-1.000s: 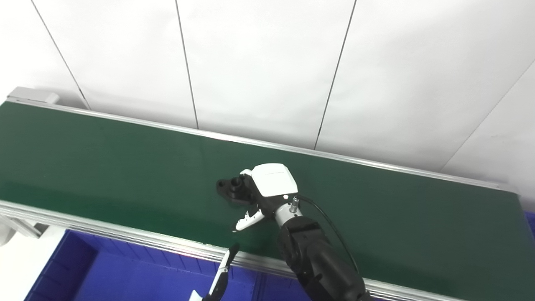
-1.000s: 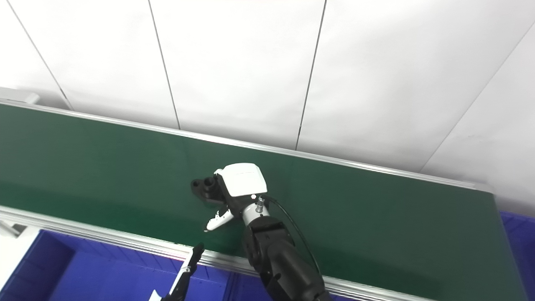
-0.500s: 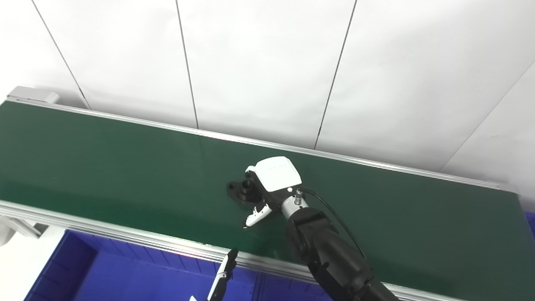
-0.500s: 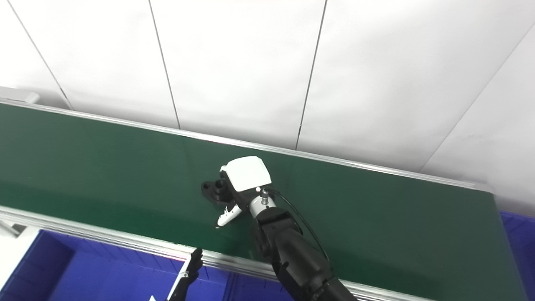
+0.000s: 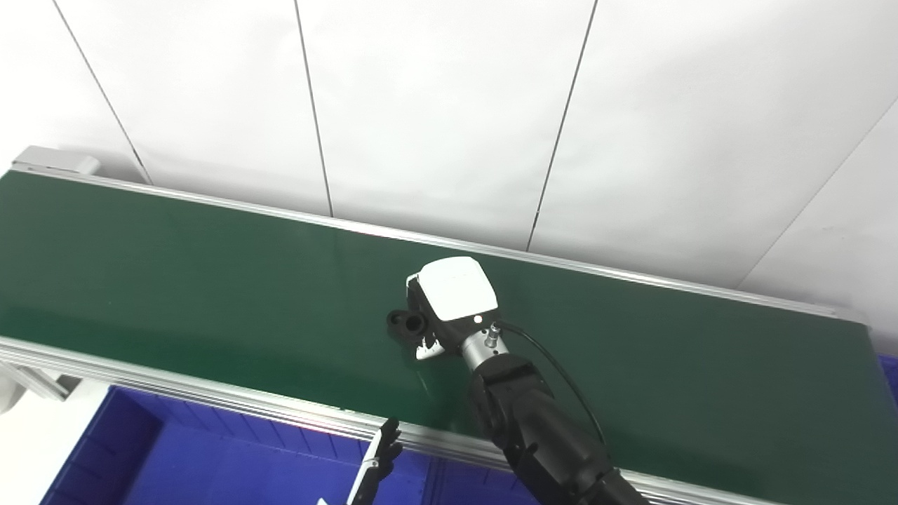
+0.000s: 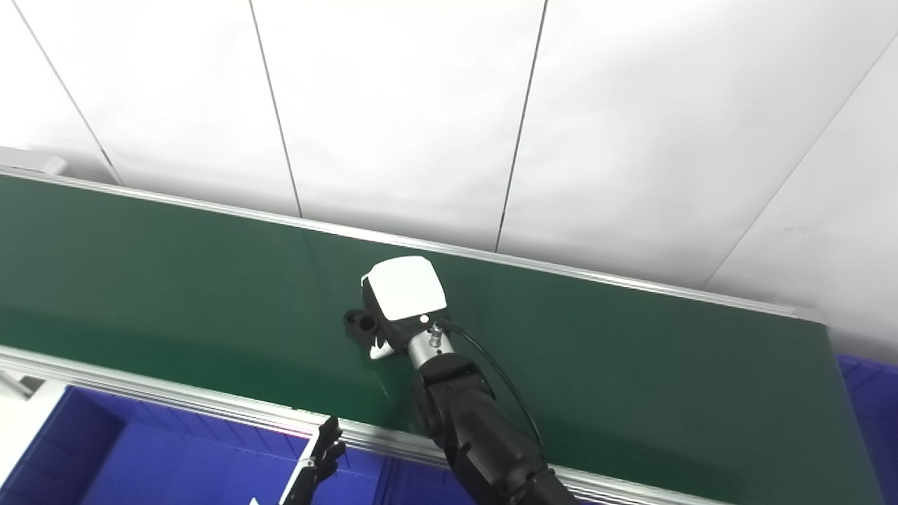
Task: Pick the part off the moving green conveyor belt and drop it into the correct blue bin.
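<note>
— What stands behind the work area?
— A plain white panelled wall, split by thin dark seams that run slantwise down it.
— How is it lit?
— Evenly and brightly, with soft shadow low on the wall.
— Anything else?
— A pale grey metal bracket at the far left.

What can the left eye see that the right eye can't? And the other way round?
Left eye view only: most of the grey end cap at the belt's far left. Right eye view only: a good piece of the second blue bin past the belt's right end. Both: the right hand closed around the black part on the green belt, and the left hand low over the near blue bin.
</note>
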